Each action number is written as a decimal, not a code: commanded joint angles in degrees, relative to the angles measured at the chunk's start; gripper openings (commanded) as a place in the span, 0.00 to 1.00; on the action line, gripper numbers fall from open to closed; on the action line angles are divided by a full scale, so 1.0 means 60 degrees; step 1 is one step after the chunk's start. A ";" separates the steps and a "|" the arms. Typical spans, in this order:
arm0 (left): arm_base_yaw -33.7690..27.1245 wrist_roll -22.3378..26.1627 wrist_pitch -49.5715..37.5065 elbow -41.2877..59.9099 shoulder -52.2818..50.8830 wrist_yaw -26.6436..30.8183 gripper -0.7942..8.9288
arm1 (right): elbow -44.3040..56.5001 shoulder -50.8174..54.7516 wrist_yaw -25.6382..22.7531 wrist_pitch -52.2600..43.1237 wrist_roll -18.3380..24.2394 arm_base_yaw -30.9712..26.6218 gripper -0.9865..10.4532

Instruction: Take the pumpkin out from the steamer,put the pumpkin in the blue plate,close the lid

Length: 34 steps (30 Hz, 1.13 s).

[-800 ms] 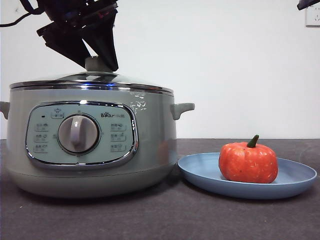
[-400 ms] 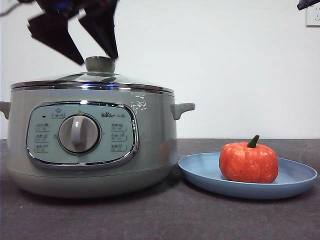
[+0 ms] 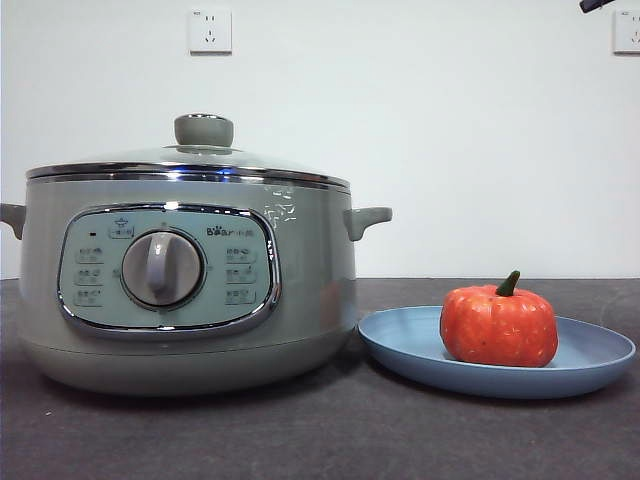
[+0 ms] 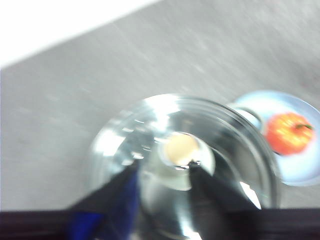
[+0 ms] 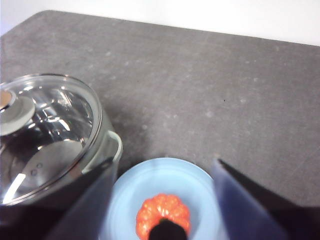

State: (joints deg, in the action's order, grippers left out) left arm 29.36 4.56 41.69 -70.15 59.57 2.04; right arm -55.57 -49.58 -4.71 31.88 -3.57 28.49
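"Bear" marks the steamer (image 3: 187,280); the left gripper (image 4: 162,172), jaws apart, hangs empty above the lid (image 4: 240,155)'s knob (image 4: 181,149).

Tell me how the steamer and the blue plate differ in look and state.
The steamer is tall, deep and sage green with chrome trim; the blue plate is low, shallow and plain light blue. The steamer is shut under its lid, while the plate lies open with the pumpkin on it. Both are round and stand on the dark table.

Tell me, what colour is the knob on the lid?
Pale sage green, clearest in the front view: the knob tops the glass lid.
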 commanded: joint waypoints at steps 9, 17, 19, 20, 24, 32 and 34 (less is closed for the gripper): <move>-0.0033 0.0164 -0.1905 0.3679 -0.2922 0.0492 0.07 | 0.2794 0.2204 -0.0025 -0.2288 -0.0004 0.0033 0.07; -0.0029 -0.0718 -0.2466 0.5577 -0.4707 0.0466 0.07 | 0.4178 0.4120 -0.0306 -0.3024 -0.0576 0.0186 0.07; -0.0029 -0.0809 -0.2313 0.5574 -0.4703 0.0372 0.07 | 0.4178 0.4153 -0.1035 -0.2991 -0.0576 0.0189 0.08; -0.0029 -0.0809 -0.2211 0.5574 -0.4681 0.0372 0.07 | 0.4178 0.4153 -0.1381 -0.2983 -0.0583 0.0189 0.09; -0.0029 -0.0801 -0.1818 0.5574 -0.4659 0.0386 0.08 | 0.4178 0.4142 -0.1636 -0.2936 -0.0576 0.0193 0.09; -0.0029 -0.0801 -0.1719 0.5574 -0.4659 0.0386 0.08 | 0.4178 0.4142 -0.2277 -0.2732 -0.0576 0.0193 0.09; 0.0007 -0.0801 -0.1701 0.5574 -0.4659 0.0350 0.08 | 0.4178 0.4142 -0.2280 -0.2594 -0.0576 0.0189 0.09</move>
State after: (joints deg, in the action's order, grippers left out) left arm 29.34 0.34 31.62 -36.93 31.73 4.32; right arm -30.85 -24.77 -18.20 16.38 -6.50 29.61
